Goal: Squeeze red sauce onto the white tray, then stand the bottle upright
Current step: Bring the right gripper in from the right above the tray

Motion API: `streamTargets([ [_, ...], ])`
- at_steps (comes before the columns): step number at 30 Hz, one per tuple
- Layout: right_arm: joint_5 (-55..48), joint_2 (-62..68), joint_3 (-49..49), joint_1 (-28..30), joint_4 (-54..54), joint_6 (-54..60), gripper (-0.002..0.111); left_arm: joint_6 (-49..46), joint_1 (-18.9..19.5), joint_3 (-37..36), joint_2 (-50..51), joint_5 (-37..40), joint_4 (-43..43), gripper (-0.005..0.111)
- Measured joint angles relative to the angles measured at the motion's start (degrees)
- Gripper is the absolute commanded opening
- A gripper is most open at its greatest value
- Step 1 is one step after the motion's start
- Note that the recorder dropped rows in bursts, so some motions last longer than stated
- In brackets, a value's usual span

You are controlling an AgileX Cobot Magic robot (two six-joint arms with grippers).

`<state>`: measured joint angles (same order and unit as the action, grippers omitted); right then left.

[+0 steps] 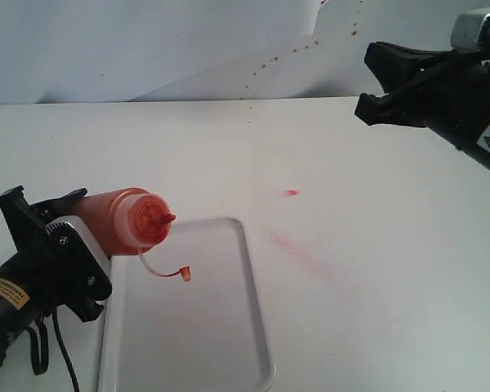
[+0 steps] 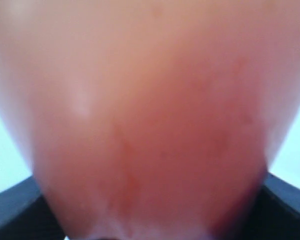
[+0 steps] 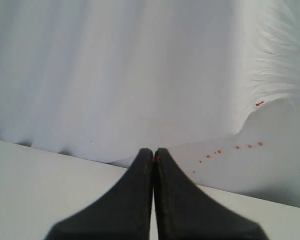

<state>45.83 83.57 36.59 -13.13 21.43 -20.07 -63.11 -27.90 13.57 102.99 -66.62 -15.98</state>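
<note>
Left gripper (image 1: 42, 202) clamped on soft translucent orange-red squeeze bottle (image 1: 118, 220), tipped sideways. Pointed red nozzle (image 1: 162, 218) above glossy round-cornered white tray (image 1: 229, 327). Tethered cap (image 1: 184, 274) dangles. Right gripper (image 3: 154, 152) matte black, tips pressed together, aloft.

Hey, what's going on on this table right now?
The left gripper holds the bottle tipped onto its side near the far left corner of the white tray, with its small cap dangling on the tether. No red sauce shows on the tray yet. Faint red smears mark the table beside it. The right gripper is shut and empty, raised at the far right.
</note>
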Motion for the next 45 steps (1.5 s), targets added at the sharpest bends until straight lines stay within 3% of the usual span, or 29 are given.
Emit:
streamTargets([
  [5,-3.63,0.0,3.24,0.0,8.17,-6.96,0.0,0.0,0.0,0.0,0.0,0.0,0.11,0.0],
  [7,-4.22,0.0,5.03,0.0,16.04,-13.08,0.0,-0.99,0.0,0.1,0.0,0.0,0.24,0.0],
  [11,-4.31,0.0,7.12,0.0,26.75,-23.09,0.0,-11.92,-0.09,2.37,0.0,-0.26,-0.73,0.0],
  [19,-4.31,0.0,7.13,0.0,28.42,-25.04,0.0,-16.9,-0.09,2.83,0.0,-0.35,-7.6,0.0],
  [28,-4.31,2.26,8.86,0.0,30.78,-28.84,0.0,-31.97,-0.09,2.97,0.0,-0.35,-1.89,0.0],
  [32,-1.48,10.51,14.72,0.0,40.71,-37.74,0.0,-33.57,-0.09,2.97,0.0,-0.35,-1.66,0.0],
  [45,3.45,18.96,19.14,0.0,42.9,-41.98,0.0,-38.38,-0.09,3.59,0.0,-0.4,-1.58,0.0],
])
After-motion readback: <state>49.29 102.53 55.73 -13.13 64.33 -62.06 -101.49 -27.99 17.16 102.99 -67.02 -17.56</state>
